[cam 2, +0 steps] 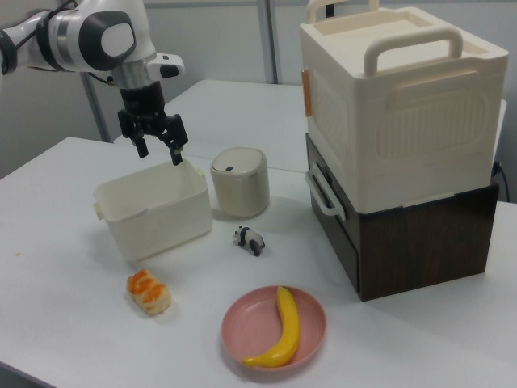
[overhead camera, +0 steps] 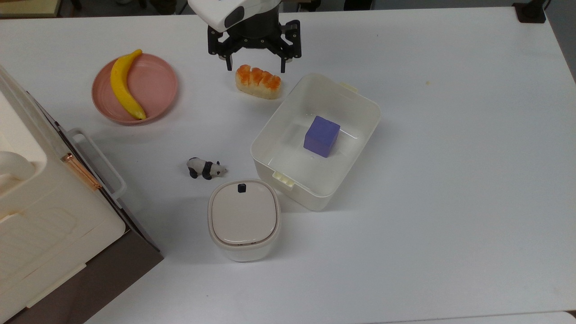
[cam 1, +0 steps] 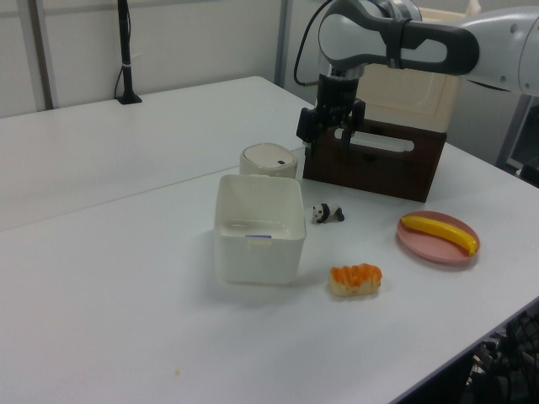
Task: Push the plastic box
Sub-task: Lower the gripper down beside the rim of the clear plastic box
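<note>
Lidded beige container [overhead camera: 244, 219] on white counter [overhead camera: 450, 180], plastic box [overhead camera: 315, 139] just beside it holding a purple cube [overhead camera: 321, 136], pincer [overhead camera: 254, 67] raised, fingers spread and empty, apart from the box beyond its far corner, above a sushi piece [overhead camera: 258, 81].

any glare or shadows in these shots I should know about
Top view: glare streaks on the plastic box floor beside the purple cube, soft shadow under the gripper. Left view: faint shadows on the table. Right view: evenly lit.

plastic box [cam 2: 153, 210] on white table [cam 2: 73, 267], gripper [cam 2: 160, 152] above, fingers apart
</note>
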Controlling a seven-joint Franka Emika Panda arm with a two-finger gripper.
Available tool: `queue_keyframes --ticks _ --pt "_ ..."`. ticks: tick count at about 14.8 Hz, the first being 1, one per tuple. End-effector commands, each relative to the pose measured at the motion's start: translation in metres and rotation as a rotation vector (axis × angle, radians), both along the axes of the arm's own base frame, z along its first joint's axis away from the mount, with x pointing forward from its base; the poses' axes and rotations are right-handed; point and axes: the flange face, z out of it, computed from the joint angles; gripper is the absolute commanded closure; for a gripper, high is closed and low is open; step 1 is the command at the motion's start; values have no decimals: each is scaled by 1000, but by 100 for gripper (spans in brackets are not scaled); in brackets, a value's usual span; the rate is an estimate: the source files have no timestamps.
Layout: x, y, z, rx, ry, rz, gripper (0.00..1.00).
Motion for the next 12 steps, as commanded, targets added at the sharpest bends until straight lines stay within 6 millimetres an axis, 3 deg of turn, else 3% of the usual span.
queue_keyframes --ticks 1,12 --pt "-8 -11 7 2 8 6 0" --pt "-10 -5 2 2 25 60 0"
